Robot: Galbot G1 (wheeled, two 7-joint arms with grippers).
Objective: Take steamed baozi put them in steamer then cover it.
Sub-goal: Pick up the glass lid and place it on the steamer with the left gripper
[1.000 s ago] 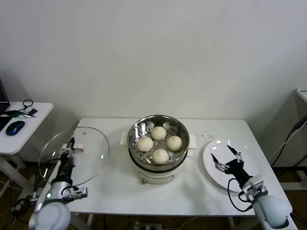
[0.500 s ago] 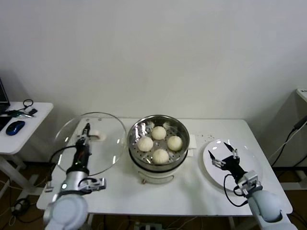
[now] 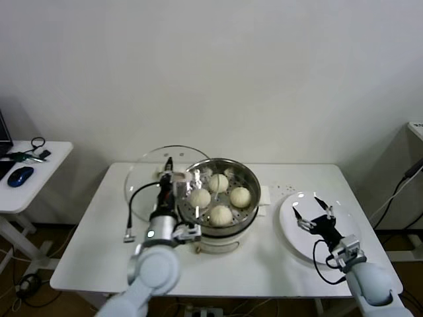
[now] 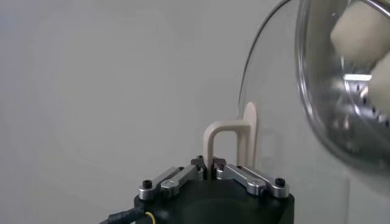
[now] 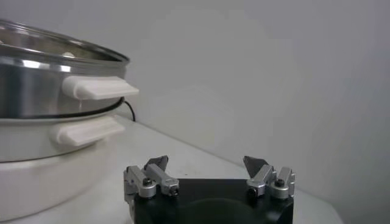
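The left gripper pinches the cream handle of the round glass lid, apparently tilted beside the shiny steel steamer holding four cream-white steamed baozi. The right gripper hovers spread over the flat white plate.

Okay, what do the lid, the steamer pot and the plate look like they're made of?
The lid, held by its cream handle in the left pincer, looks like clear glass: the table shows through it. The steamer looks like polished stainless steel, with mirror-like reflections, on a white base, probably plastic. The plate is glossy white, perhaps ceramic.
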